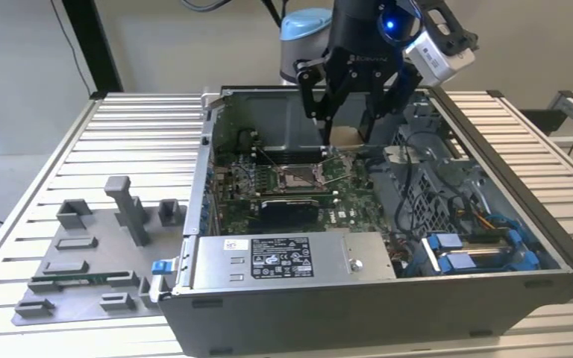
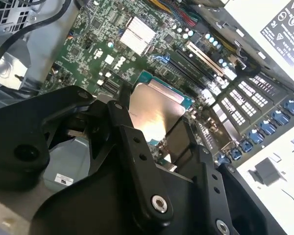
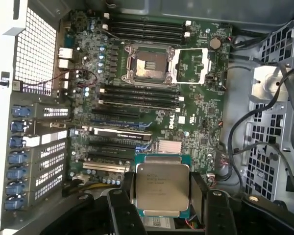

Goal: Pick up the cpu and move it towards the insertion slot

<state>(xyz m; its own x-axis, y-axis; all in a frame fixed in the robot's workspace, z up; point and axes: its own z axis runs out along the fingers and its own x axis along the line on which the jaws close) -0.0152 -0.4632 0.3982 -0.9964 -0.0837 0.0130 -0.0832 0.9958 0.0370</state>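
Above the open computer case (image 1: 386,298) on the slatted surface (image 1: 137,142), in the exterior view, one hand (image 1: 348,136) grasps one cpu (image 1: 348,135), hanging at about one o'clock from the single insertion slot (image 1: 300,177). Between two black fingers (image 2: 137,147) in the second wrist view sits that cpu (image 2: 154,110). Over the motherboard (image 3: 196,112) in the first wrist view, the cpu (image 3: 161,186) lies at six o'clock from the insertion slot (image 3: 149,63), well apart.
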